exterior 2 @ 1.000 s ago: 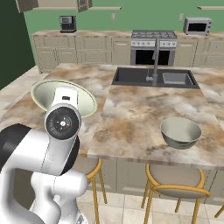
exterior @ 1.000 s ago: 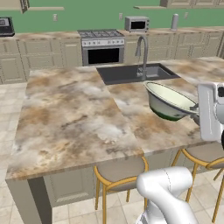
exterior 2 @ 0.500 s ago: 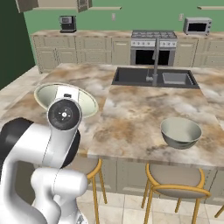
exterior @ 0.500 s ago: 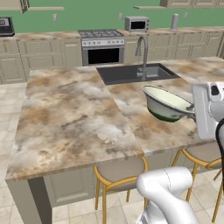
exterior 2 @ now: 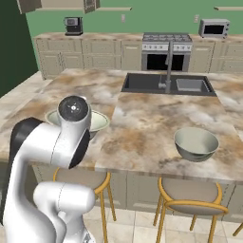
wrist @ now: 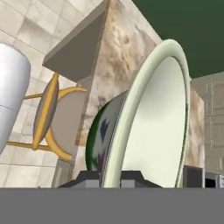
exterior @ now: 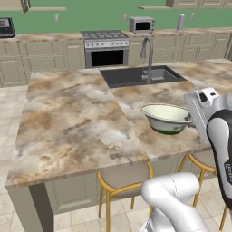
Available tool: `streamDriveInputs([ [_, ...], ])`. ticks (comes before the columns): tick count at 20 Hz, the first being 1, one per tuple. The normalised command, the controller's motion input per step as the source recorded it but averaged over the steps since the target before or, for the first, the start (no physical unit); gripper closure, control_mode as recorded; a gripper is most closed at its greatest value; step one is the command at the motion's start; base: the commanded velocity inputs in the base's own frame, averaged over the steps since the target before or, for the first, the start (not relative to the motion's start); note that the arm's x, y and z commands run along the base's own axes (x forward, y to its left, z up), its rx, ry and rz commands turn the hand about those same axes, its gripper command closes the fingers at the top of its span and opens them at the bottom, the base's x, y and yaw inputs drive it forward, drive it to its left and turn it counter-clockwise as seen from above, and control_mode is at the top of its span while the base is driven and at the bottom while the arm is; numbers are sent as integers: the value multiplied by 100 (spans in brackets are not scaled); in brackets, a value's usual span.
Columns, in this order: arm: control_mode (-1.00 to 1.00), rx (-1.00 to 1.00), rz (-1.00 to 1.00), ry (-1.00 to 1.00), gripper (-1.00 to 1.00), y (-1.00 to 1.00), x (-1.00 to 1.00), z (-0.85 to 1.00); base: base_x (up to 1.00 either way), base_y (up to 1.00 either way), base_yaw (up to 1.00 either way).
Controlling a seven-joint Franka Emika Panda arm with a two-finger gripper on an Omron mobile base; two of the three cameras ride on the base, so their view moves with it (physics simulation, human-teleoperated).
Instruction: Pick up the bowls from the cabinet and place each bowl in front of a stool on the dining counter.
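Observation:
My gripper [exterior: 190,119] is shut on the rim of one bowl [exterior: 165,118], cream inside and grey-green outside. It holds the bowl nearly level, low over the dining counter [exterior: 77,122] near its front edge, and I cannot tell if the bowl touches. In the hand view the gripper [wrist: 111,178] clasps the bowl's rim [wrist: 144,118], with a stool [wrist: 57,118] beyond it. My own arm partly hides this bowl [exterior 2: 98,121]. A second bowl [exterior 2: 196,144] rests on the counter in front of a stool [exterior 2: 190,191]. Another stool [exterior: 124,177] stands below the held bowl's left. The cabinet's brown edge [exterior 2: 28,4] peeks in top left.
A dark sink [exterior: 141,74] with a curved steel tap [exterior: 147,56] is set into the island's far side. Behind stand the wall counter with a stove [exterior: 105,47], a microwave [exterior: 141,24] and a coffee machine [exterior 2: 72,26]. Tiled floor surrounds the island.
The arm has brought the held bowl down and a little toward the counter's front edge, and the bowl has levelled out. The second bowl has not moved.

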Motion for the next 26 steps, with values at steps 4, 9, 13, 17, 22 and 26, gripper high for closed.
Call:
streamDriveInputs([
  [4,-100,-5,6,-12,100,0,38,-79,0,0,0],
  [9,-100,-4,5,-3,100,10,31,-58,0,0,0],
  [13,-100,-10,18,-2,100,7,17,-35,0,0,0],
  [17,-100,-7,22,1,100,1,13,-33,0,0,0],
  [22,-100,-5,17,10,100,11,29,-45,0,0,0],
  [26,-100,-1,4,13,100,29,65,-49,0,0,0],
])
